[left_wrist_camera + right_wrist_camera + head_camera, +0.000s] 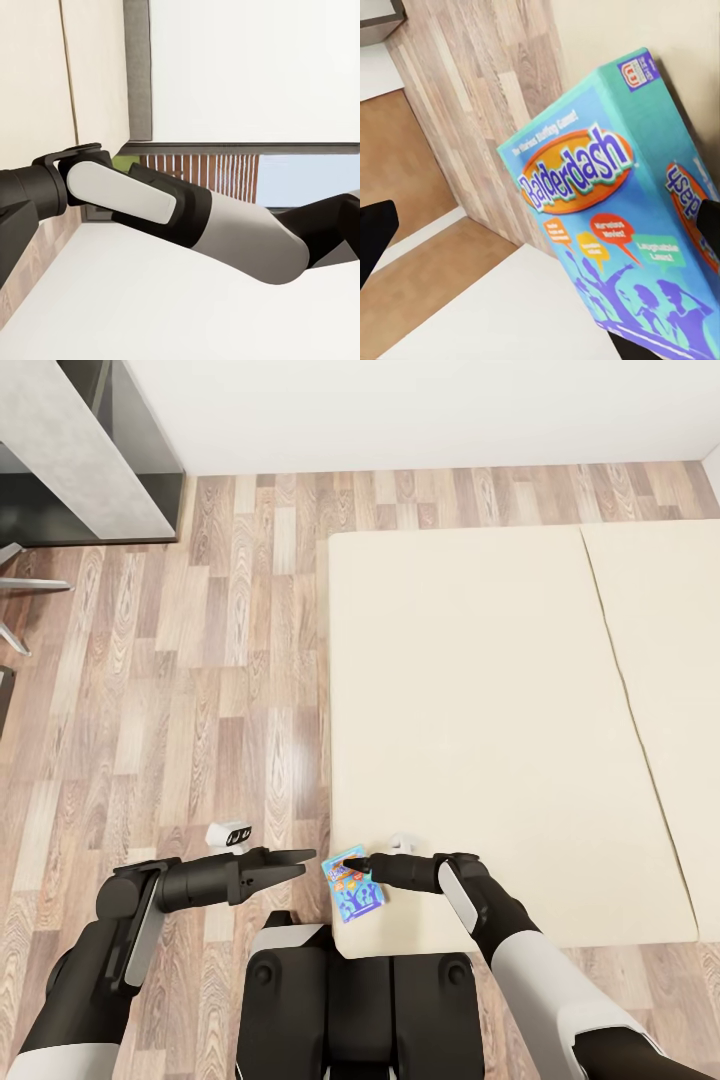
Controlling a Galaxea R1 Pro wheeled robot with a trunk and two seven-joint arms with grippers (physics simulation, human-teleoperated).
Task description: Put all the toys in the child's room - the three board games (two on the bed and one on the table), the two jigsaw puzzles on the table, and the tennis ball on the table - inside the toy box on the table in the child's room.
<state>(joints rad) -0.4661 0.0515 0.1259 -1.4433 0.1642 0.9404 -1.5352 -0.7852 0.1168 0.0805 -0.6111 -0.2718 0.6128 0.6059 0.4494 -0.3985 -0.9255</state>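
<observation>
Right gripper (362,867) at far edge of small blue cartoon-print board game box (352,885) on cream bed (480,710), closure indeterminate; left gripper (297,861) just beside, jaws wide open, empty.

Cream bed (500,690) lies bare beyond the blue board game (352,888)

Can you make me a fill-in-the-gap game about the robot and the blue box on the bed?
1. The small blue cardboard board game box lies on the cream mattress of the bed, near its ____ corner.
2. The big word printed on the box lid is ____.
3. The gripper reaching the box is the robot's ____ one.
4. The floor beside the bed is made of ____ planks.

Missing words: front left; Balderdash; right; wooden
</observation>
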